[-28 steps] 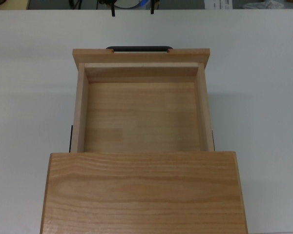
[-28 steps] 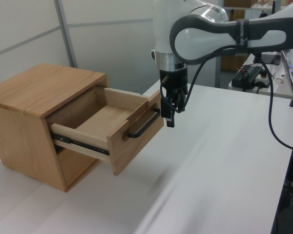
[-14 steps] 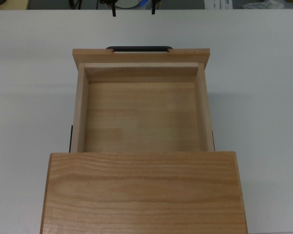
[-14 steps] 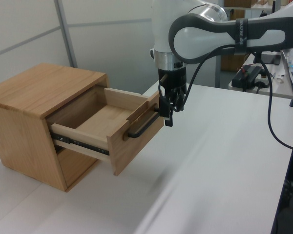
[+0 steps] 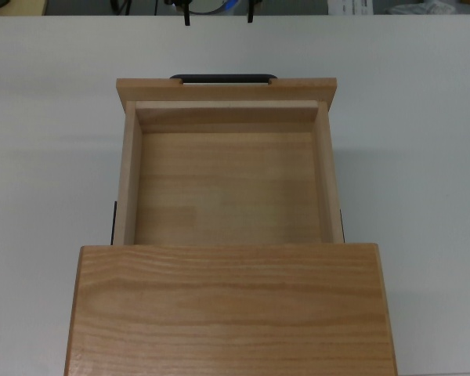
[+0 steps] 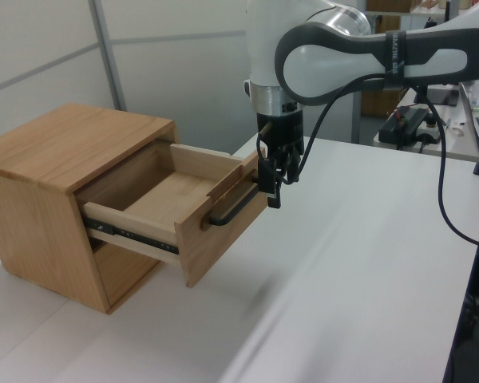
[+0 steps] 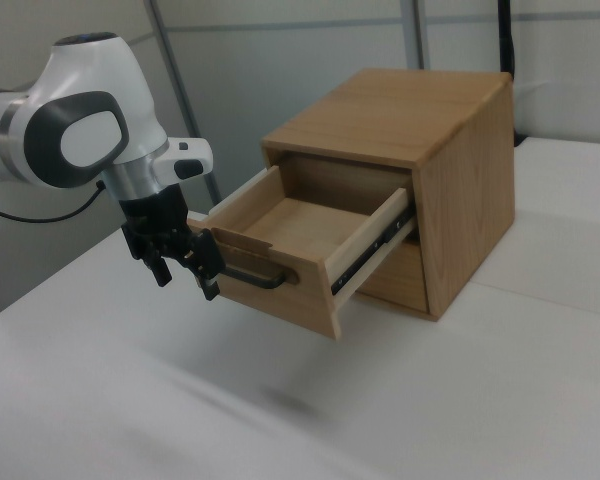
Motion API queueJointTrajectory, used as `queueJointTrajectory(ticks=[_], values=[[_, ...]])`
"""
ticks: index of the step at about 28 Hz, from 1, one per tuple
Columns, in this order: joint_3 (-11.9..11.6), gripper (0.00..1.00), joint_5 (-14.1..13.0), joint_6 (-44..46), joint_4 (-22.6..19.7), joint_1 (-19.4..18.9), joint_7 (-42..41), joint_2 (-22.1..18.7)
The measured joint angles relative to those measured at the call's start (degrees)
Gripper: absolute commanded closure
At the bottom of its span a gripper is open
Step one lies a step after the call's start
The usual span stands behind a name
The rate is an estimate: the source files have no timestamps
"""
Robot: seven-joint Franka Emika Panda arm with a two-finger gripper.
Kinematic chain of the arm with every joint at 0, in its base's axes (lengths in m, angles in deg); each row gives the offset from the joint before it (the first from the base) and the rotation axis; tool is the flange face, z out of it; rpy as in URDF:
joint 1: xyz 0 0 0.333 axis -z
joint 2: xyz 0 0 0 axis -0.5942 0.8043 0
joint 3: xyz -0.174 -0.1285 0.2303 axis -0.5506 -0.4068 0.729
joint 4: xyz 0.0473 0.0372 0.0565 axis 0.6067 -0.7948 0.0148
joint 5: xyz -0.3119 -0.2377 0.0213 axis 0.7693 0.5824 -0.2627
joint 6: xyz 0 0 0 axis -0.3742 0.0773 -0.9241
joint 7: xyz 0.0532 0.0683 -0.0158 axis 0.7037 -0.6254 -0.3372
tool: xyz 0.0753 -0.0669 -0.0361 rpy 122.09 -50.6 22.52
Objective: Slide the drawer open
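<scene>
Free room and obstacles. The worktop point(image 6: 367, 263) lies bare across the lower right of the left view and the lower left of the right view, giving open passage in front of the drawer point(image 5: 227, 184). The drawer stands pulled out of the cabinet point(image 6: 56, 183), its tray interior unobstructed from above in the top view's centre. Its front panel and black handle point(image 7: 248, 275) project into the approach lane. The end effector point(image 6: 271, 177), fingers spread, hangs out in front of the handle's middle, at the left view's centre. A cable point(image 6: 445, 167) droops along the left view's right edge, bounding that side.
</scene>
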Motion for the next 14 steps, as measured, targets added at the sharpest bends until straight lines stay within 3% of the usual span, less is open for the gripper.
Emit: queueJointTrajectory(ticks=[14], values=[[0.29,0.0,0.0,0.01,0.25,0.0,0.2,0.0]])
